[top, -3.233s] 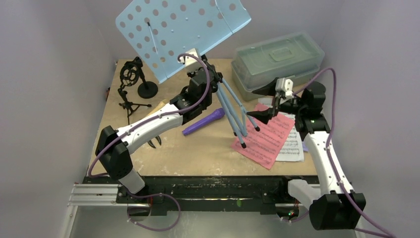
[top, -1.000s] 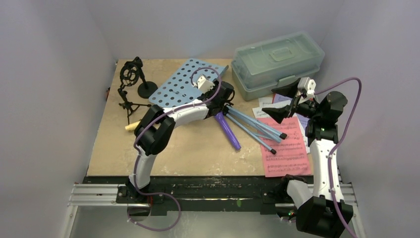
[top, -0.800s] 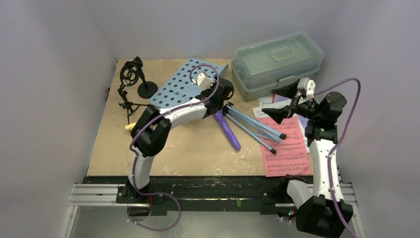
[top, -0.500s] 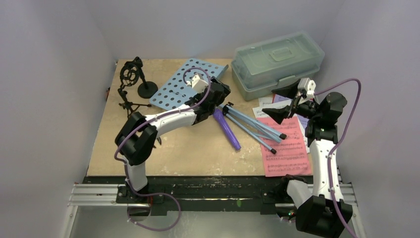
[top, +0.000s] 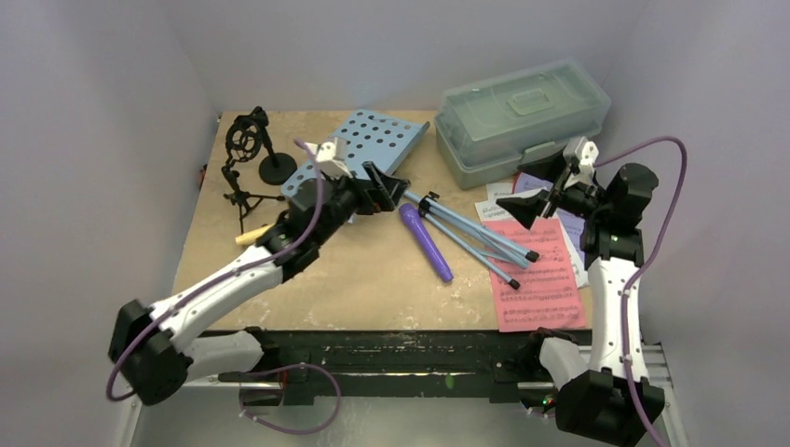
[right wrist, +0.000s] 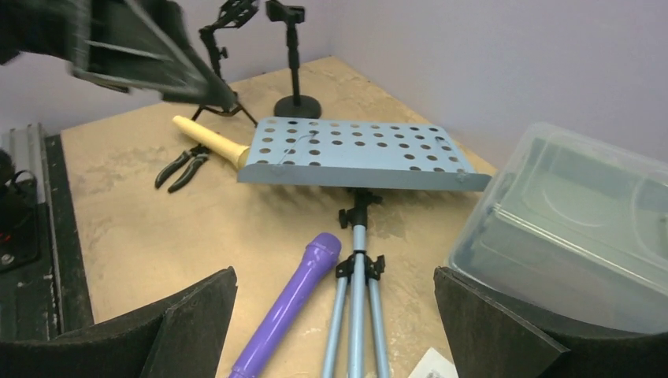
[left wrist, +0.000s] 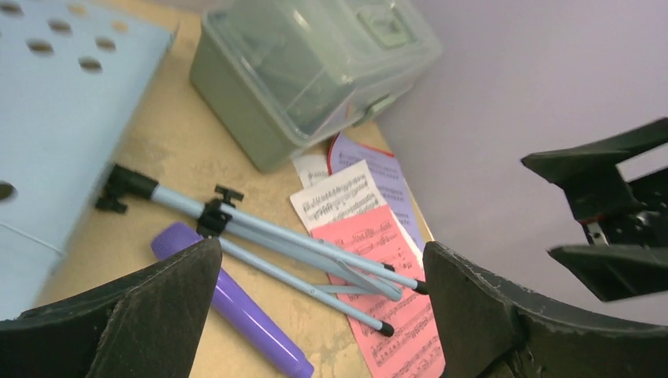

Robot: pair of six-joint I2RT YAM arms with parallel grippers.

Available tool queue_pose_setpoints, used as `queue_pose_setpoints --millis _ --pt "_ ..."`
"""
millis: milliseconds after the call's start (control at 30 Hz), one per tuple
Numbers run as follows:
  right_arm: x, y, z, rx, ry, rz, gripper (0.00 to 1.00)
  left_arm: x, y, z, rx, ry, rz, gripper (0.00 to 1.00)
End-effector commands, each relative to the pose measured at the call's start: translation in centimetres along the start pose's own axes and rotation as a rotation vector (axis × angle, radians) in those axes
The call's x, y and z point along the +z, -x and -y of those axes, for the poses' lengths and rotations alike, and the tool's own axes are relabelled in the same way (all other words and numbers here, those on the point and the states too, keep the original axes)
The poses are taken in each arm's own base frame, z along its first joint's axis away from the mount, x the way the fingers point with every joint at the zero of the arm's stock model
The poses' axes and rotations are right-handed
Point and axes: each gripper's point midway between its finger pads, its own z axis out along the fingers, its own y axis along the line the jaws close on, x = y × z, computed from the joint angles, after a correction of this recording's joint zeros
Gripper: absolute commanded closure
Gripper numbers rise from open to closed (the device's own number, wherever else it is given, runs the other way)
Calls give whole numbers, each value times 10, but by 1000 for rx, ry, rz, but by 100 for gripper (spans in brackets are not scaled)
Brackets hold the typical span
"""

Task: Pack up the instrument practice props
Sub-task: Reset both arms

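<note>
The top camera is mounted high behind the arm bases and looks down and forward over the whole table (top: 373,289). The left wrist camera sits low and close, facing right toward the lidded box (left wrist: 299,71). The right wrist camera, equally low, faces left across the tabletop. Both wrist views share the purple microphone (left wrist: 236,307) and the legs of the blue music rack (left wrist: 47,118).

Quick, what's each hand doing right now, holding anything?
Left hand: open, holding nothing.
Right hand: open, holding nothing.
</note>
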Motion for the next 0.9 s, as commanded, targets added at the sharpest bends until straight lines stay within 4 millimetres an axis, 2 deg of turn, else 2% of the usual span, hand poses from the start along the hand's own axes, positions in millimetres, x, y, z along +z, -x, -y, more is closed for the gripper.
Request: queue_pose_setpoints --millis 0,67,133,233,333,600,667,867 --pt "-12 26 20 31 -183 -68 1 -56 49 7 254 -36 70 0" --pt "-20 35 31 71 -299 -94 1 -81 72 2 334 35 106 0" --pt "-28 50 31 63 -371 -95 1 -104 93 -5 396 117 135 0" --pt "-39 76 24 37 -450 -56 1 -129 119 -10 476 208 160 0" --pt "-54 103 21 15 -559 -22 1 -146 137 -10 531 255 177 0" --pt "-90 157 13 27 -792 94 1 -183 167 -4 565 282 259 0" --pt "-96 163 11 24 -829 111 1 -189 170 -4 567 285 274 0" --pt "-93 167 -1 17 -791 135 1 -202 170 -5 540 280 287 0"
